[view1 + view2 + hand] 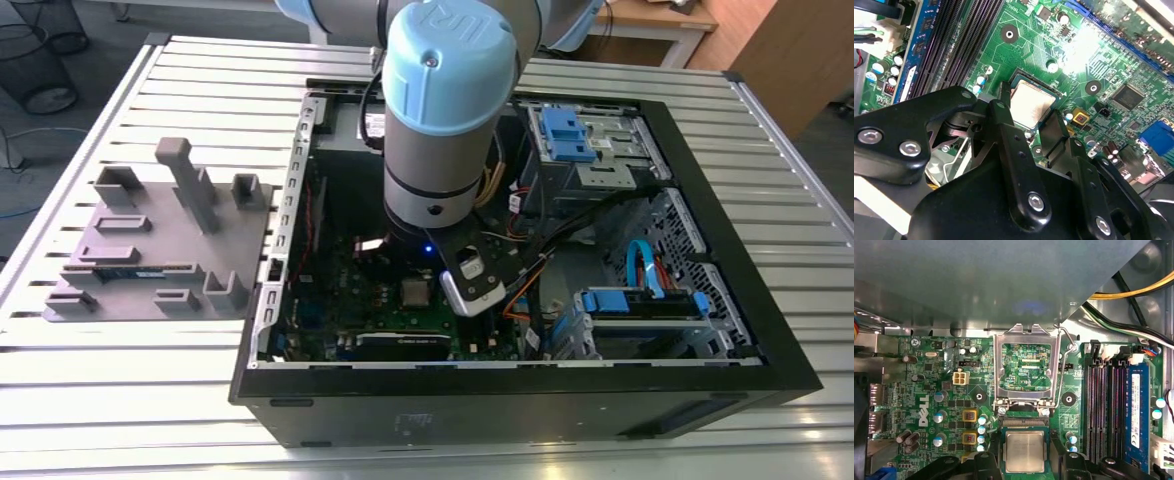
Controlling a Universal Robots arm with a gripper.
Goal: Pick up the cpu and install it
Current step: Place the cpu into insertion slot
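Observation:
The cpu (1024, 451), a flat square chip with a silver-grey top, is held flat just over the motherboard socket; it also shows in the second wrist view (1031, 102) and in the exterior view (418, 292). My gripper (1026, 464) holds it by its edges. One black finger (985, 461) stands on each side of the chip, pressed against it. The silver socket frame (1026, 365) is swung up and open beside the socket. In the second wrist view the gripper (1029, 119) straddles the chip the same way.
The arm (434, 120) reaches down into an open black computer case (747, 300). Memory slots (1102, 410) and a blue memory stick (1136, 410) run beside the socket. Cables (1134, 295) cross nearby. A grey fixture plate (147, 250) lies on the slatted table at the exterior view's left.

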